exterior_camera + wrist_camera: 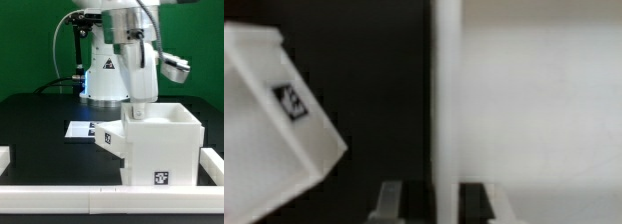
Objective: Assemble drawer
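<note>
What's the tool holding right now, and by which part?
The tool straddles the shell's top wall edge; whether it actually clamps it cannot be told.

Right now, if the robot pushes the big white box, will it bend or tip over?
Probably not bend: the shell has straight, flat walls, so it looks stiff. It sits on a broad base on the table, so sliding seems likelier than tipping. Open-topped and hollow, it may be light.
</note>
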`<move>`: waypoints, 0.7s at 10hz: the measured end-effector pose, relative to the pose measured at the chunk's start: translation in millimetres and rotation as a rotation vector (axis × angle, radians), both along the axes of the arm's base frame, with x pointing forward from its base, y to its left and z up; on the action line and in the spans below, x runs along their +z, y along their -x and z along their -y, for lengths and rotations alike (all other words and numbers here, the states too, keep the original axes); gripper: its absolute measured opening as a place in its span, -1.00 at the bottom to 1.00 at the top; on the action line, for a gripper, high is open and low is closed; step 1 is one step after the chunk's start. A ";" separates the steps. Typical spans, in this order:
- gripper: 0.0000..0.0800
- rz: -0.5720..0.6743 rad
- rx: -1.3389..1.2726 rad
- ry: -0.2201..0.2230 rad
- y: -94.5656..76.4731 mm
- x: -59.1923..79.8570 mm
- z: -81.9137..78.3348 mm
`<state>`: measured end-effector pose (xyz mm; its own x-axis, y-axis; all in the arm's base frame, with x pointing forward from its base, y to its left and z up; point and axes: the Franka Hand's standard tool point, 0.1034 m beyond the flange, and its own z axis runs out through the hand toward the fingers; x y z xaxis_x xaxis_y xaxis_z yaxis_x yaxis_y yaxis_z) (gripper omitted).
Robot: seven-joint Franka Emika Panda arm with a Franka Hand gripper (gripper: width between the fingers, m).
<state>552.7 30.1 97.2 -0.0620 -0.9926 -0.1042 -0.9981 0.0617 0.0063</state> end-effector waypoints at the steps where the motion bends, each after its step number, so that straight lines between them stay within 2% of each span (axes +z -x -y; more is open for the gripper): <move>1: -0.91 -0.014 -0.039 -0.001 2.3 -0.4 -11.6; 5: -0.91 -0.014 0.014 0.001 -2.1 0.5 -40.3; 7: -0.91 -0.044 0.045 0.000 -4.0 0.9 -39.4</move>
